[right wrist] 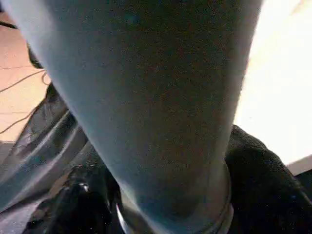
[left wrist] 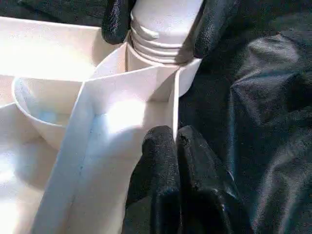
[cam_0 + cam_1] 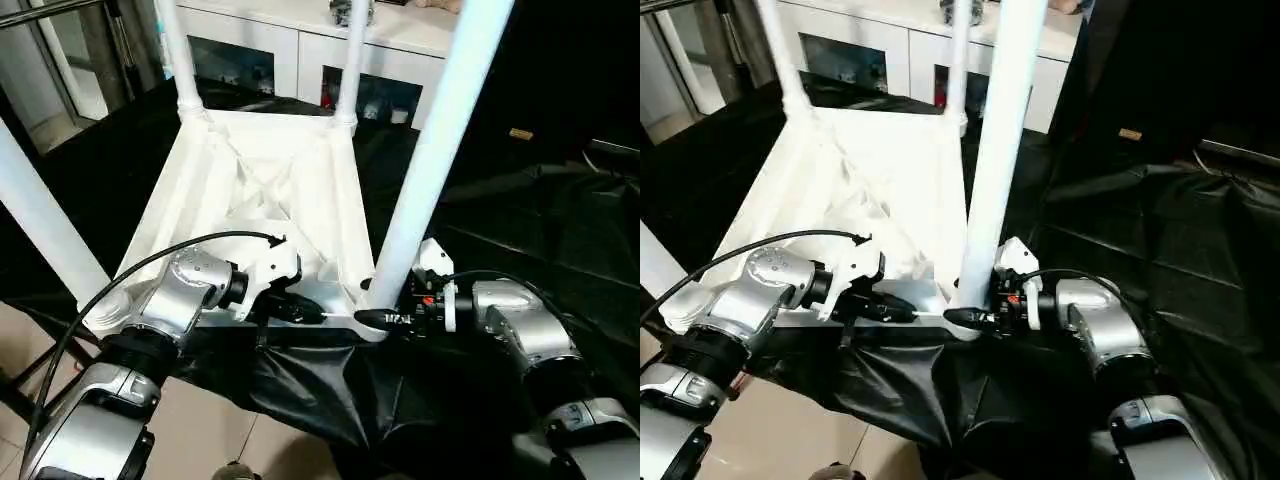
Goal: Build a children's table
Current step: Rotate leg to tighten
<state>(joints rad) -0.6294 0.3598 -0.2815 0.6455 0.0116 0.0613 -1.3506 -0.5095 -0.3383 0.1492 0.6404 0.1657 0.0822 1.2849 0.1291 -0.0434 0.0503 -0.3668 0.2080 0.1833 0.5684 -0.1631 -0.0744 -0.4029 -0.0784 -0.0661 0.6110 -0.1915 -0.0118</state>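
Black cloth (image 3: 520,215) draped over the work surface, white cabinet (image 3: 300,45) behind. From the head views: tabletop (image 3: 270,190) lying ribbed underside up on the cloth, legs standing in its corner sockets. Left gripper (image 3: 300,312) resting at the near edge, fingers together, pinching the tabletop's thin edge wall. Right gripper (image 3: 385,320) at the base of the near right leg (image 3: 430,150), fingers spread around it. From the left wrist: closed fingers (image 2: 168,161) around the tabletop's edge wall, the other gripper's fingers flanking the leg's threaded end above the socket. From the right wrist: leg (image 1: 146,97) close between the fingers, touching or not unclear.
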